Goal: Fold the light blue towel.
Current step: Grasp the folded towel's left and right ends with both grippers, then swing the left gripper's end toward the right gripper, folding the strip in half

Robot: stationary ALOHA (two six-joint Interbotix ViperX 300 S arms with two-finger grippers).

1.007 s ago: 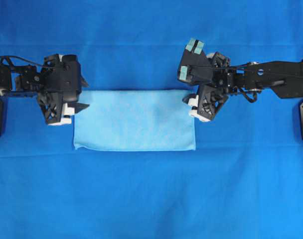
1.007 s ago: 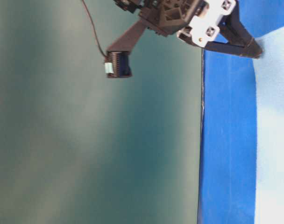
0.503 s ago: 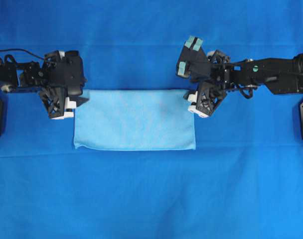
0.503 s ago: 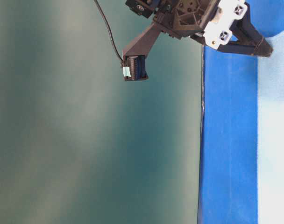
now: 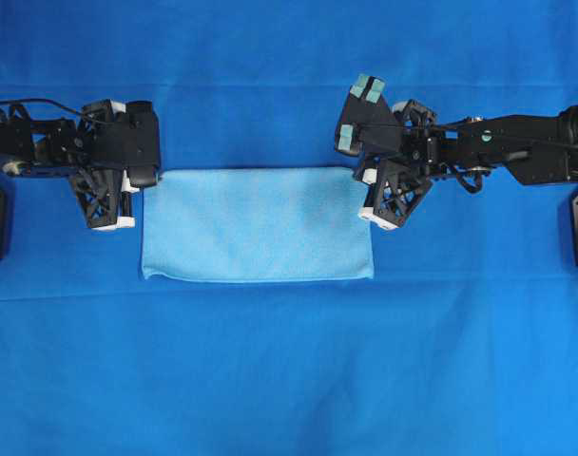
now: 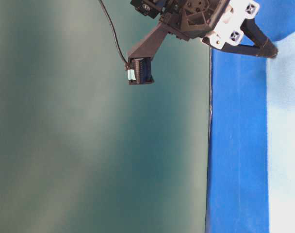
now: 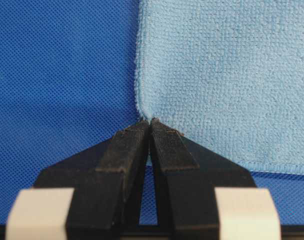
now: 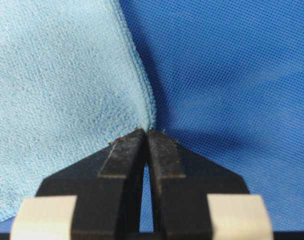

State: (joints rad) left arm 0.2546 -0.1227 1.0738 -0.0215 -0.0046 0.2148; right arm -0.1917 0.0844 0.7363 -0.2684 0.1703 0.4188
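Observation:
The light blue towel (image 5: 256, 223) lies flat as a wide rectangle on the table. My left gripper (image 5: 146, 180) sits at its far left corner, its jaws shut with the tips pinching that corner (image 7: 150, 120). At the far right corner my right gripper (image 5: 363, 177) is likewise shut, and its tips nip the towel's hem (image 8: 146, 131). The table-level view shows the left gripper (image 6: 272, 50) low at the towel's edge (image 6: 288, 145). Both wrist views show the towel (image 7: 232, 75) (image 8: 57, 90) lying flat beyond the tips.
A darker royal-blue cloth (image 5: 289, 380) covers the whole table under the towel. The two black arms (image 5: 42, 142) (image 5: 517, 147) reach in from the left and right edges. A cable (image 6: 111, 29) hangs off the left arm.
Both grippers have gone from open to shut, each closing on a far corner of the towel. The towel itself has shifted slightly.

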